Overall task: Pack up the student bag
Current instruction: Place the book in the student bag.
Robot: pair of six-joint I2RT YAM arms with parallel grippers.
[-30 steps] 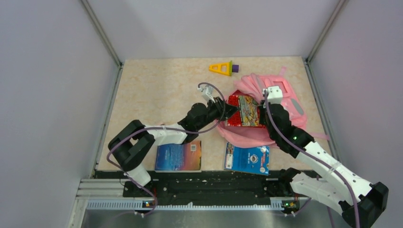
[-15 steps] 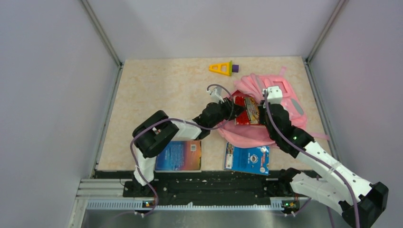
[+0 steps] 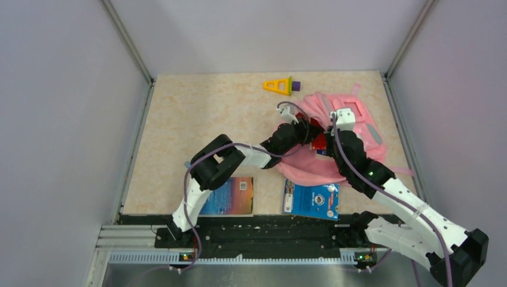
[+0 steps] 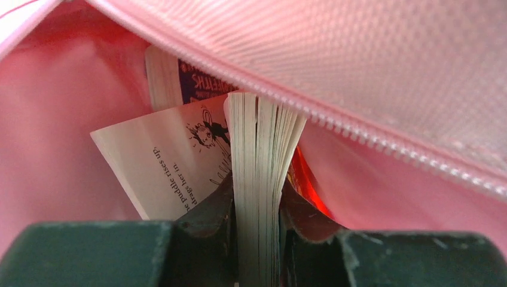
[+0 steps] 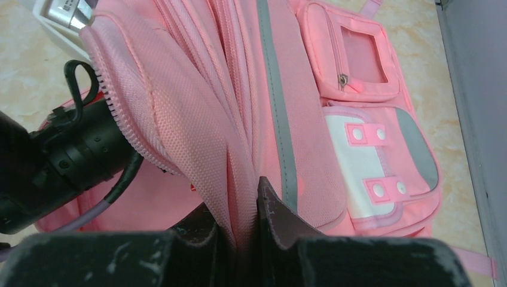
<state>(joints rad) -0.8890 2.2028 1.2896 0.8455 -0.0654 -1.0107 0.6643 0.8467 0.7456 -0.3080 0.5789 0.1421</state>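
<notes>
The soft pink fabric backpack [image 3: 361, 122] lies at the far right of the beige desk [image 3: 203, 113]. The right tool [image 5: 245, 222] pinches its opened edge. Inside it, the left tool [image 4: 257, 206] grips a thin paper book [image 4: 260, 140], apparently red-covered.

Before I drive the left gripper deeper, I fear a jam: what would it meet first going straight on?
The left gripper carries its clamped book ahead; that likely meets the student bag's pink lining first, though depth is unclear.

Matt woven-cloth student bag [image 5: 185, 131] (gridded weave), paper book [image 4: 257, 161] pages, smooth marbled table [image 3: 203, 113]
</notes>
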